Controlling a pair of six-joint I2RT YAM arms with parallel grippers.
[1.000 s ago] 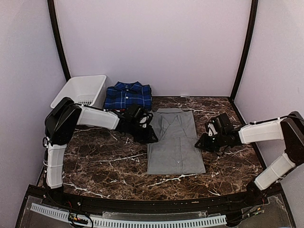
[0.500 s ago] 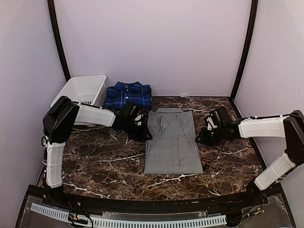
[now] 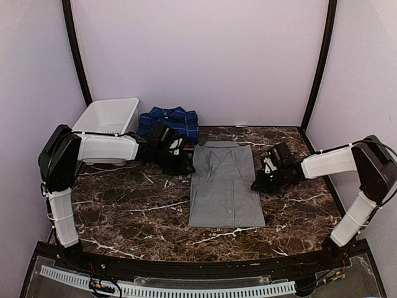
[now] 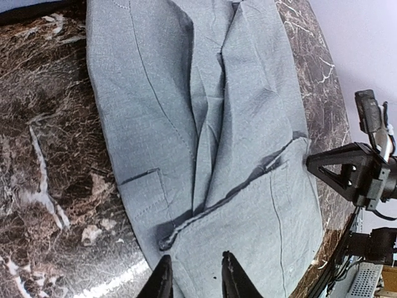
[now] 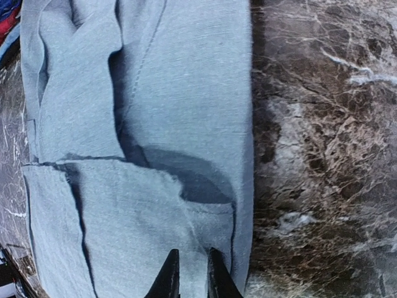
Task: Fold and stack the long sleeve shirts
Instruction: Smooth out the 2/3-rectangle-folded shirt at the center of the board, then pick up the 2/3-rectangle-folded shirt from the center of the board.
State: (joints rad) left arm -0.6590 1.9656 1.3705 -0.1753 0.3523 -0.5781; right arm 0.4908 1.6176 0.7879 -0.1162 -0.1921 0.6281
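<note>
A light grey long sleeve shirt (image 3: 224, 185) lies flat in the middle of the marble table (image 3: 136, 205), collar to the back and its lower part folded up over its front. A folded dark blue plaid shirt (image 3: 167, 121) rests at the back left. My left gripper (image 3: 182, 165) is at the grey shirt's left edge. In the left wrist view it (image 4: 195, 277) hovers open over the grey cloth (image 4: 205, 124). My right gripper (image 3: 259, 184) is at the shirt's right edge; its fingers (image 5: 189, 276) stand a narrow gap apart over the cloth (image 5: 155, 112).
A white plastic basket (image 3: 108, 118) stands at the back left beside the plaid shirt. Purple walls close in the back and sides. A bit of red and blue cloth (image 5: 7, 22) shows at the top left corner of the right wrist view.
Both arms have drawn toward the back of the table along the grey shirt's edges. The grey shirt has shifted slightly left. The right jaws have narrowed.
</note>
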